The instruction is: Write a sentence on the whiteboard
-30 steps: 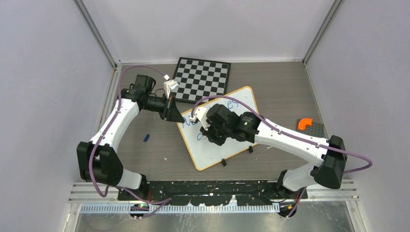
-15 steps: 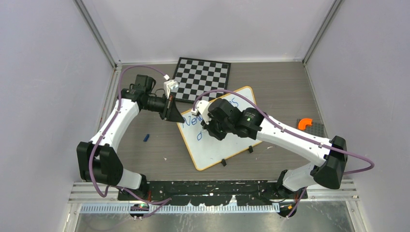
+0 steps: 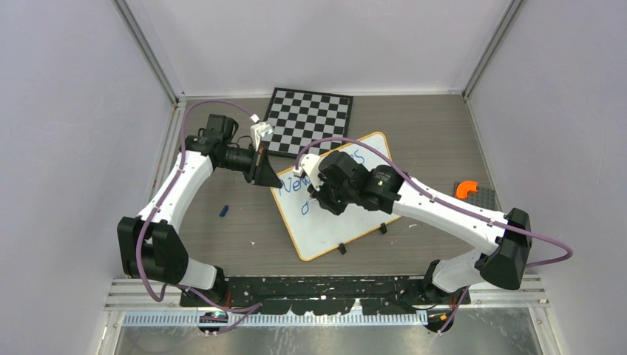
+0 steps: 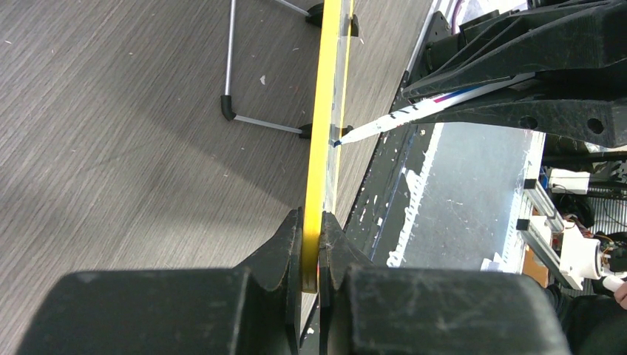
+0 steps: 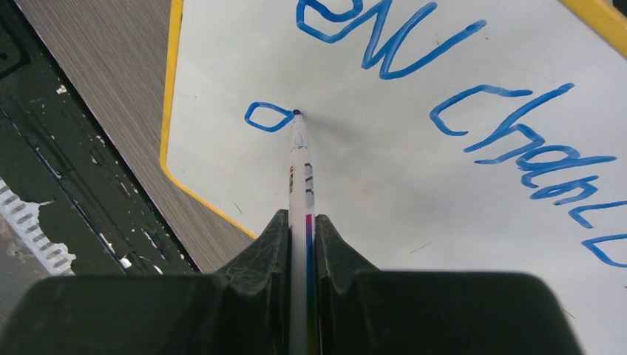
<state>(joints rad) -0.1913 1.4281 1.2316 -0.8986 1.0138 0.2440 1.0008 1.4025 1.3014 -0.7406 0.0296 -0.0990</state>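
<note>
The right pincer (image 5: pixel 302 222) squeezes a thin white marker (image 5: pixel 299 170), its tip touching the smooth whiteboard (image 5: pixel 414 185). The left pincer (image 4: pixel 311 222) pinches the whiteboard's yellow rim. The whiteboard sits on the streaky grey bench (image 3: pixel 222 244) by the chessboard (image 3: pixel 309 120).

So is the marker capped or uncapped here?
Uncapped. The marker in the right gripper shows a bare dark tip pressed against the whiteboard, right at a blue loop of ink.

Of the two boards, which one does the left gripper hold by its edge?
The whiteboard, white with an orange rim and blue writing; the left gripper clamps its rim. The checkered chessboard is not gripped.
</note>
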